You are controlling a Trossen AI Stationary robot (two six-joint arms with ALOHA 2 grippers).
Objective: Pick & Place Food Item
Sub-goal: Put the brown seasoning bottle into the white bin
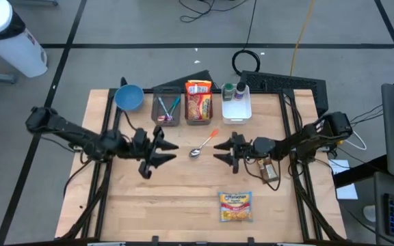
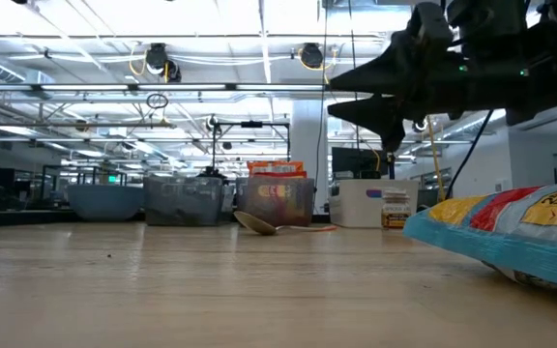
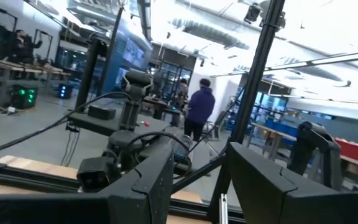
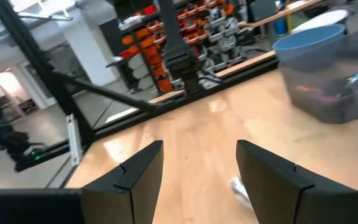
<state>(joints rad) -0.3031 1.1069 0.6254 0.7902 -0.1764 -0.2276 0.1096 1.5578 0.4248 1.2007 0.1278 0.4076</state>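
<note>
A blue and yellow noodle packet [image 1: 235,206] lies flat on the table near its near edge; in the low view the packet [image 2: 511,232] fills the right side. A second, orange noodle packet [image 1: 198,98] stands in a clear bin at the far edge. My left gripper [image 1: 169,152] hovers open over the table's middle left, pointing right. My right gripper [image 1: 219,148] hovers open facing it from the right, also seen in the low view [image 2: 335,94]. A metal spoon [image 1: 198,149] with an orange handle lies on the table between them. Neither gripper has anything between its fingers.
Along the far edge stand a blue bowl [image 1: 128,97], a clear bin with utensils [image 1: 167,108] and a white bin with bottles [image 1: 237,101]. A small brown item [image 1: 269,171] lies under the right arm. Bare wood spreads over the near left.
</note>
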